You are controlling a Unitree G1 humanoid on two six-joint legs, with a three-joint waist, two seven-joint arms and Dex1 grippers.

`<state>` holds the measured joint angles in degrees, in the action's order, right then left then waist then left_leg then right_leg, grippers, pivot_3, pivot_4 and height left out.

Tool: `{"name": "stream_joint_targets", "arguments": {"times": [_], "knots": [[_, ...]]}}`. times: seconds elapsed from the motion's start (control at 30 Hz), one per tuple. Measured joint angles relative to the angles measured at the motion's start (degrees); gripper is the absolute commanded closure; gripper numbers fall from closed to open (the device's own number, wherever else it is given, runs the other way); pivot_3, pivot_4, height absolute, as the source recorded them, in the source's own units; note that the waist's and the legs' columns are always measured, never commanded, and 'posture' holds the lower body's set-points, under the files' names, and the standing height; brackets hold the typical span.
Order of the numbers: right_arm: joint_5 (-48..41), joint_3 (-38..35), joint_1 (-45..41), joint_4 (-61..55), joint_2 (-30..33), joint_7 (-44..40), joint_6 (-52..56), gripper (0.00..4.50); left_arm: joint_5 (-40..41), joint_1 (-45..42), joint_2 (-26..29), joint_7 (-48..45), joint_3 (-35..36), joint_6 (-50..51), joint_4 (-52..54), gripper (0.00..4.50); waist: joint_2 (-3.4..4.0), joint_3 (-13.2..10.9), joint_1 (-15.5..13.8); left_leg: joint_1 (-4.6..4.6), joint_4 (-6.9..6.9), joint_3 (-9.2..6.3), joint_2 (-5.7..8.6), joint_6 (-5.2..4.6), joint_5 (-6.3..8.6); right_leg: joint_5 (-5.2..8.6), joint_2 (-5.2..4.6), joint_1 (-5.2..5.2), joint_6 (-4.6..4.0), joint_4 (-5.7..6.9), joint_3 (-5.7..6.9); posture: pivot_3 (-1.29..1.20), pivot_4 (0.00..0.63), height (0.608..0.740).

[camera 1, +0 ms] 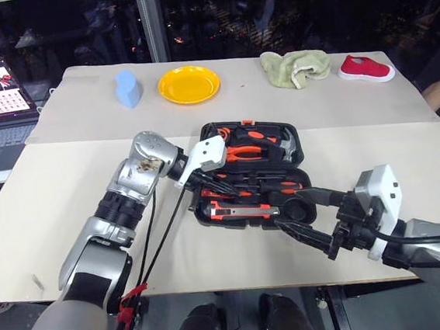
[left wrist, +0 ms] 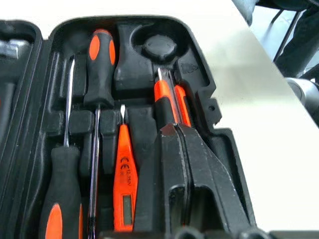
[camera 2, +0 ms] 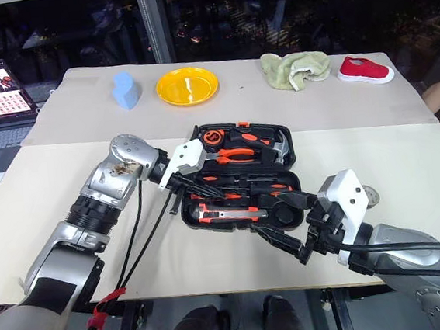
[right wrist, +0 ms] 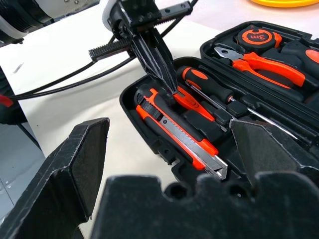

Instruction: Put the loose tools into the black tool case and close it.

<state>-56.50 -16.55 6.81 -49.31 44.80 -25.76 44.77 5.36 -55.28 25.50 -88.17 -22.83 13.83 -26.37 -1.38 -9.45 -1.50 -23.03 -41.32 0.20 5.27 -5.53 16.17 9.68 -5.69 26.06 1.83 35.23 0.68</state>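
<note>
Left wrist view: your left gripper point(right wrist: 167, 82) is clenched empty over the black tool case point(camera 1: 291, 138), right gripper point(camera 2: 292, 224) spread; tools seated, lid unclosed.

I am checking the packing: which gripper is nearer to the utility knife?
Left. The left gripper hangs shut just above the utility knife in the case; the right gripper waits open beside the case.

I see a beige table point(camera 1: 66, 187) with the open black tool case point(camera 1: 252, 177) in the middle; far side holds blue object point(camera 1: 127, 90), yellow plate point(camera 1: 189, 84), green cloth point(camera 1: 296, 68), red shoe point(camera 1: 365, 68).
</note>
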Motion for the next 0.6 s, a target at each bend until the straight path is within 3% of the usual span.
{"name": "stream_joint_targets", "arguments": {"times": [0.6], "knots": [[-0.7,0.0,1.0,-0.1,0.6,0.5,0.0,0.00,-3.9,1.9,-1.0,-0.1,-2.1,-7.7,-2.9,4.48,0.02,0.0,-0.4,0.12,-0.02,-0.02,0.00,-0.05,0.03,-0.01,-0.08,-0.18,0.02,-0.05,-0.03,0.00,0.150,0.740]]}}
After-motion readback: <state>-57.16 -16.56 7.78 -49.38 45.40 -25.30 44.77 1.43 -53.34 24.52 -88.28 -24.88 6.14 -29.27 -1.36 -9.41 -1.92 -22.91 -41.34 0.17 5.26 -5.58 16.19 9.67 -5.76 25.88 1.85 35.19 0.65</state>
